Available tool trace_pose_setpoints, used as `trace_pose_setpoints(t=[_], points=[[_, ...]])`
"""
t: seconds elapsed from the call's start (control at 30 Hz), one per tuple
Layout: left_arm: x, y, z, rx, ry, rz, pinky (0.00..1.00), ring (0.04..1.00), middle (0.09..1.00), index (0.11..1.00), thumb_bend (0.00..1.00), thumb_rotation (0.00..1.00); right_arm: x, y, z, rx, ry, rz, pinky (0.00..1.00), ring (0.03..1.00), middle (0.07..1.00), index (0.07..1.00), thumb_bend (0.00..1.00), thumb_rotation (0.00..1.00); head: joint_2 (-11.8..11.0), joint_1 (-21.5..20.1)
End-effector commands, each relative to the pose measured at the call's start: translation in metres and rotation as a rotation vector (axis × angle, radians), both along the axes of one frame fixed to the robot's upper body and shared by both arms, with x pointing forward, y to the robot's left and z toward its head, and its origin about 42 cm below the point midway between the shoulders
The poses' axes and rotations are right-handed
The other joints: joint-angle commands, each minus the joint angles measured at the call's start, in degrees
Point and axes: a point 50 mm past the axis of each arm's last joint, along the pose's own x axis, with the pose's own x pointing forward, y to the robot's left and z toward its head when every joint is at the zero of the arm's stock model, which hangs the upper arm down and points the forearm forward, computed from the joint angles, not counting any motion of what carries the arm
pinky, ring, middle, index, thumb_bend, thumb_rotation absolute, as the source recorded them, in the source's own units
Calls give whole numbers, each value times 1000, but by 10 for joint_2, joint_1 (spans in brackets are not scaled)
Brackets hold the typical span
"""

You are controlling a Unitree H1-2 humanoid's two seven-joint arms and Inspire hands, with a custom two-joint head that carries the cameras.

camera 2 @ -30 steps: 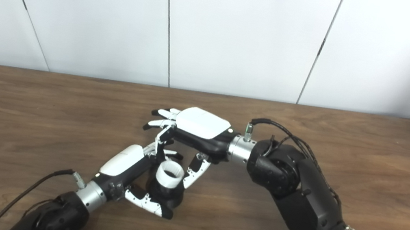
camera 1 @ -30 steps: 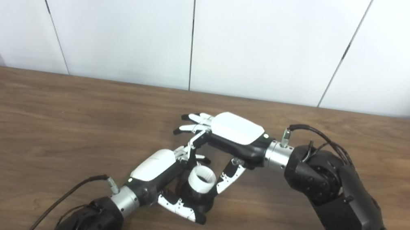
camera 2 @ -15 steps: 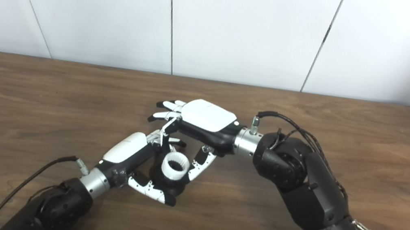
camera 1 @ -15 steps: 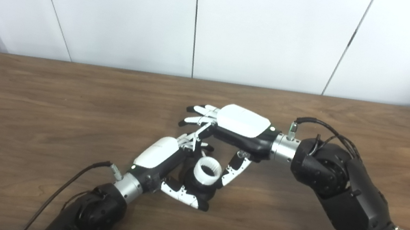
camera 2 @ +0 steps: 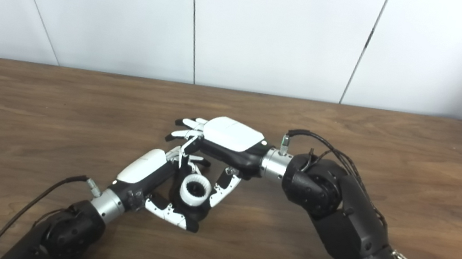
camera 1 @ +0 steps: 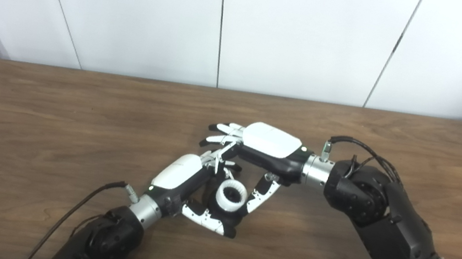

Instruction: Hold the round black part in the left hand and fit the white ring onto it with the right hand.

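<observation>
Holding, left hand: your left hand (camera 1: 185, 182) is closed around the round black part (camera 1: 227, 214), thumb curled under its near side, low over the table (camera 1: 29, 116).
Right hand: your right hand (camera 1: 262, 153) hangs palm down just above it; a finger and the thumb (camera 1: 261, 193) reach down either side of the white ring (camera 1: 231, 195). You cannot tell from these views whether they pinch it or only flank it.
Ring position: it sits on top of the black part, its opening tilted toward the camera, so it looks not fully seated.
Ring handling: likely light, rigid plastic with a ribbed inner wall; take it by the outer rim on opposite sides, never across the bore.
Black part handling: probably hard and smooth, so it may twist in the grip; press straight down, gently.
</observation>
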Motion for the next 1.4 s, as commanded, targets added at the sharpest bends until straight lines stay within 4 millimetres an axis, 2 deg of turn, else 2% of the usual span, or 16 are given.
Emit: trace_pose_setpoints(t=[0.0,0.6,1.03,1.37], points=[[1,-4,10,-11,-22,-11,1000,1000,850,479,525,61,3,6,18,42,-63,28,1000,1000,902,480,526,143,2,1],[-3,-12,7,-2,-21,-11,1000,1000,846,478,525,60,14,4,15,8,-37,9,1000,1000,903,480,526,143,-1,2],[-3,-23,5,11,-15,-9,1000,1000,851,478,525,58,10,-3,9,-52,-16,24,1000,1000,906,486,525,151,0,11],[0,-24,1,13,-10,-6,1000,1000,851,478,525,60,6,-5,8,-50,1,19,1000,1000,914,488,524,152,-5,11]])
